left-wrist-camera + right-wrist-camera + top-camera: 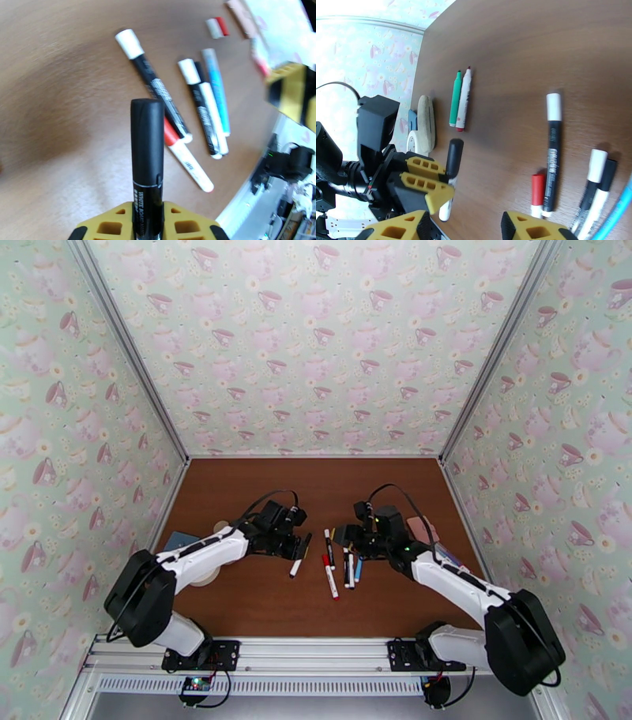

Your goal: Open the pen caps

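Left gripper (148, 221): the yellow jaws are pinched on the printed barrel of a black marker (147, 158), just behind the seam of its black cap (147, 126). The whole cap stands clear of the fingers. Right gripper (464, 223): the jaws are spread with nothing between them, near the cap end of the held marker and apart from it. The marker looks light and rigid, a smooth plastic tube likely to slip or twist under a weak pinch. The cap is probably a friction fit that lets go suddenly. Best hold, by judgement: the barrel stays clamped as it is, and the second grip goes across the cap at mid-length, with the pull straight along the marker. From above, the long axis runs away from the arm bases, leaning slightly toward the right arm. The cap end points far and the white tail end points near. Whether the tail touches the table (237, 500) cannot be told. To the right of the held marker lie the loose pens (203, 114), roughly parallel to it, with white, red or black caps on. Beyond its cap end, on the left arm's side, a green pen (455, 98) and a red-tipped pen (464, 98) lie touching, uncapped.
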`<state>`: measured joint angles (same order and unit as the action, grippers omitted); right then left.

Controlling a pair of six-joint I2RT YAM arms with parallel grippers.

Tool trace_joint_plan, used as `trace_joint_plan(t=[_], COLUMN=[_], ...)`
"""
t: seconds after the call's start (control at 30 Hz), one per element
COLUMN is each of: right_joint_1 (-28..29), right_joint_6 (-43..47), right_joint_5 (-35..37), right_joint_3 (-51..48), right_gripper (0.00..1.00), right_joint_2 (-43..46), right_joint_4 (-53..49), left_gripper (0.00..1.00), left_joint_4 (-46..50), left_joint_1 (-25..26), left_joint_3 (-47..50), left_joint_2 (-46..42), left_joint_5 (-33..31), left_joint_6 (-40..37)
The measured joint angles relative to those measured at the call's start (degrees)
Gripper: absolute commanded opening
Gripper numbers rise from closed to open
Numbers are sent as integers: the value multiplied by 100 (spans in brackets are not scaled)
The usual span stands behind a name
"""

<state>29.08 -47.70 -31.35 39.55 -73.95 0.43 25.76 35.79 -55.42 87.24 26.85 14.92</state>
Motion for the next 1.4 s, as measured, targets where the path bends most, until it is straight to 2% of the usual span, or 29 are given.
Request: trace_joint_plan(t=[0.17,0.43,0.7,1.1,1.4], right_joint_1=[286,470,509,546,546], right_joint_6=[-181,-422,-525,-616,-619], right_joint_5=[98,264,238,96,61], right_joint_3=[345,435,450,509,511], right_gripper=[53,54,49,35,31], right_joint_2=[-321,-649,-778,-824,-876], right_joint_4=[210,376,476,656,660], left_gripper=[19,19,19,19,20], left_joint_4=[-195,-599,-896,-1029,-1104], left_joint_1=[2,0,0,0,0], left_joint_3=[7,166,181,181,181], left_joint_2=[-85,-184,-203,-203,-203], left_joint_5=[647,1150,1309,1322,1320], left_joint_6=[-90,-13,120,162,251])
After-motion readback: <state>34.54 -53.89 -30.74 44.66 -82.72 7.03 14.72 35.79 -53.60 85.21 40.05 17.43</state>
